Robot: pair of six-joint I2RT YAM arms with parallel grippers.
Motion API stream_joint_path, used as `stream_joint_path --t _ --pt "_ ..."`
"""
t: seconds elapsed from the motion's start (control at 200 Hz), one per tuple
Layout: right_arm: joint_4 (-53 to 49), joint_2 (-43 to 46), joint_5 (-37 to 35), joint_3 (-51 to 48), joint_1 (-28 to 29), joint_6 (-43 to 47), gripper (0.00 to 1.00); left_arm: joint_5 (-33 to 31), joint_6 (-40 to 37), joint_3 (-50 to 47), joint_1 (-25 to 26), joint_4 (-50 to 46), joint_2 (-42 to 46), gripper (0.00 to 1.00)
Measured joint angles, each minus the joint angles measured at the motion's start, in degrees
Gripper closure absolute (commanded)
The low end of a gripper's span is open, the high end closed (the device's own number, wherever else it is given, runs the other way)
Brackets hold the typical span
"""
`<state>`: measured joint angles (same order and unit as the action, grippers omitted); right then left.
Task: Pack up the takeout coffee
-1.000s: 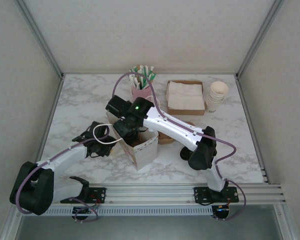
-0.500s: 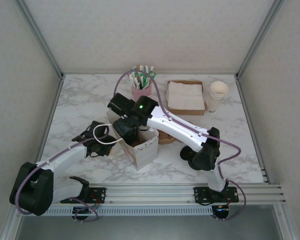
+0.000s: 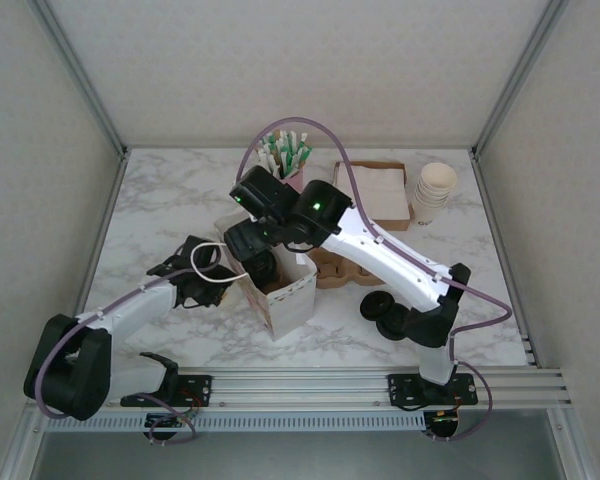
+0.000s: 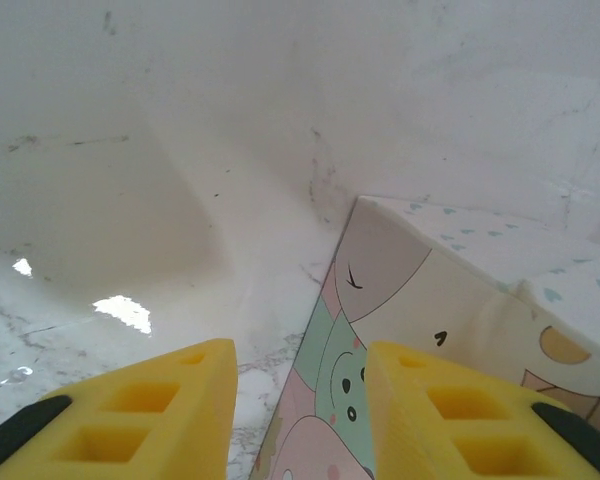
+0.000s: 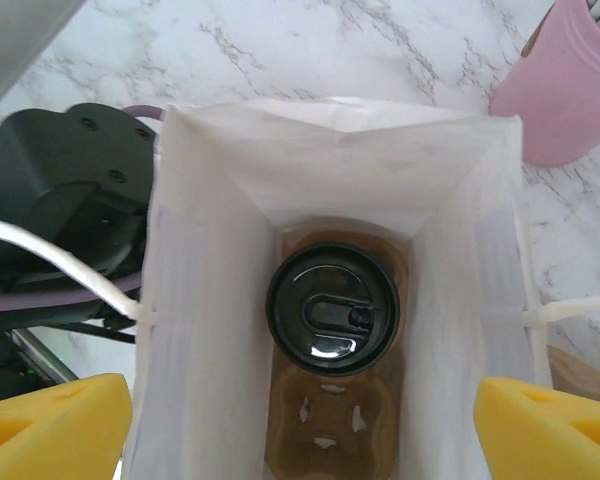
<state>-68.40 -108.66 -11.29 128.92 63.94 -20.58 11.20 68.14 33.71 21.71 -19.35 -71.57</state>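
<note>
**Top view:** Glossy worktop of grey-veined white marble. At centre, a boxy paper bag, upright, mouth open, plain white inside. Right hand poised straight above that mouth on a smooth white arm. Left hand just beside the bag's left wall, with a thin white cord handle arcing across it. Toward the back, green-tipped stirrers bunched upright, a shallow brown box of white napkins and a nested stack of cream paper cups. Right of the bag, round black lids flat on the marble.

**Left wrist:** Left hand with blocky yellow fingers part-way apart, astride the bag's sharp vertical edge. Matte paper printed with pastel cartoon faces. Cannot tell whether the pads press on it.

**Right wrist:** Right hand spread wide, one yellow finger at each lower corner, nothing clamped between. Below, deep inside the bag, the coffee cup, topped by a shiny black domed lid. Cup seated in the far socket of a brown moulded cardboard carrier on the bag's floor. Near socket vacant. Smooth pink pot just beyond the bag's far corner.
</note>
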Motion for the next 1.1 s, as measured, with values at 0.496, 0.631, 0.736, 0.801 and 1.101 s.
stream_joint_path --t 0.496,0.631,0.736,0.801,1.101 --pt "1.0 6.1 -2.6 3.5 0.0 -0.3 0.14 0.0 -2.2 3.9 0.0 0.1 -4.1 0.63" --pt "2.5 8.3 -6.7 3.5 0.0 -0.9 0.19 0.0 -2.9 5.2 -0.1 -0.2 -4.9 0.63" --pt "4.0 10.6 -9.4 3.5 -0.6 -1.3 0.22 0.0 -3.9 6.4 -0.3 -0.9 -5.0 0.63" --pt "5.2 12.3 -10.2 3.4 -2.1 -1.4 0.23 -0.4 -4.8 7.4 -0.8 -2.0 -4.9 0.62" --pt "7.9 15.0 -7.0 -2.9 -15.3 -4.6 0.29 -11.1 -13.5 15.9 -8.3 -18.2 2.7 0.60"
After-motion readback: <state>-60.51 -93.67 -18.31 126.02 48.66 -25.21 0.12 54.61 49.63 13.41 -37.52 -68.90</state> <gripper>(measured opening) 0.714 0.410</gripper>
